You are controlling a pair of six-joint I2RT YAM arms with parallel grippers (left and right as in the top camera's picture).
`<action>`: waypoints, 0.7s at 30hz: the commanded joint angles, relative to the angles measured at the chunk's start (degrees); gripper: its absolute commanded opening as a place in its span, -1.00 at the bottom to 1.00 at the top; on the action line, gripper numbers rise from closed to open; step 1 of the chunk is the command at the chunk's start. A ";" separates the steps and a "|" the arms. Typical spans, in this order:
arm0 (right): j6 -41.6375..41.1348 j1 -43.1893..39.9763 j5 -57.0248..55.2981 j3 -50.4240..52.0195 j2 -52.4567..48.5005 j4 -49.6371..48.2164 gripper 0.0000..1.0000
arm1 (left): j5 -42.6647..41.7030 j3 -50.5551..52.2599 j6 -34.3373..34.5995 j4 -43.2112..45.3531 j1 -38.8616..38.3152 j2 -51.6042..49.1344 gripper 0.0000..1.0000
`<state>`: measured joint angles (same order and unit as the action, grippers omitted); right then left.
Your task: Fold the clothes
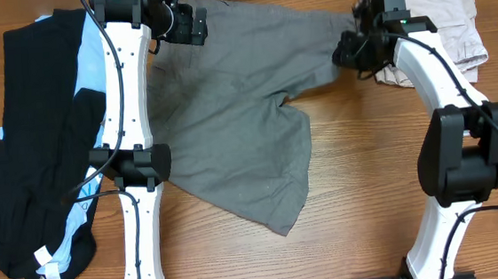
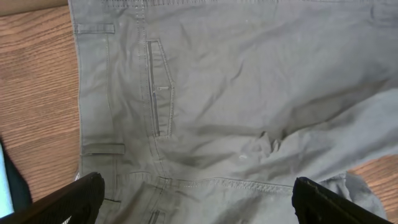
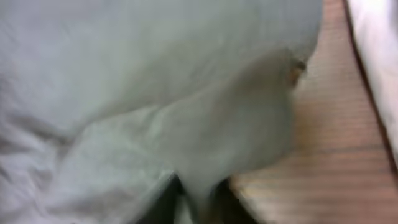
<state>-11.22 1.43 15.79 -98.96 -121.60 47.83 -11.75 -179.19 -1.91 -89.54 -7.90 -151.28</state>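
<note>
Taupe-grey shorts (image 1: 239, 131) lie opened out across the middle of the wooden table (image 1: 369, 192). Nearest the arm bases, one leg hem reaches toward six o'clock, flat and single-layered, with no fold in it that I can see. At nine o'clock of them a black garment (image 1: 20, 175) is heaped along the table's edge with a light-blue garment (image 1: 91, 58) showing from under it, both loose and unfolded (a white label (image 1: 44, 256) shows at the near end). Farther out, the other leg is stretched toward three o'clock, where the right gripper (image 1: 355, 49) meets its end. That wrist view is blurred, yet grey cloth seems to run down between the dark fingers, and I judge it to be letting go of that leg's hem. At eleven o'clock of the shorts the left gripper (image 2: 196, 183) hovers over the waistband (image 2: 99, 87) end, its fingers (image 2: 74, 199) spread wide with nothing between them and the welt pocket (image 2: 158, 87) directly beneath. Farthest, at about one o'clock of the table, beige shorts (image 1: 440, 17) sit bunched behind the right arm; whether they are folded I cannot tell. By my reading the task is barely begun: the grey pair is only being spread or straightened, its first fold is not yet made, and the other pieces are all left to do.
</note>
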 commanded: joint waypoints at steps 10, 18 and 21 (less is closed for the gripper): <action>-1.81 -6.03 -3.69 -2.78 -0.15 22.97 0.50 | 3.89 -0.09 -2.47 -0.92 -0.76 1.92 0.98; 4.11 -3.85 3.85 -3.41 8.31 29.94 0.67 | 5.18 -0.28 -4.13 -4.98 -0.59 4.31 1.00; 4.26 -1.62 6.16 -3.41 12.57 31.80 0.68 | 5.18 -0.28 -4.15 -6.93 -0.59 6.71 1.00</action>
<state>-8.86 -2.37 17.50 -100.25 -116.38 78.72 -7.25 -179.17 -4.73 -95.53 -7.92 -150.52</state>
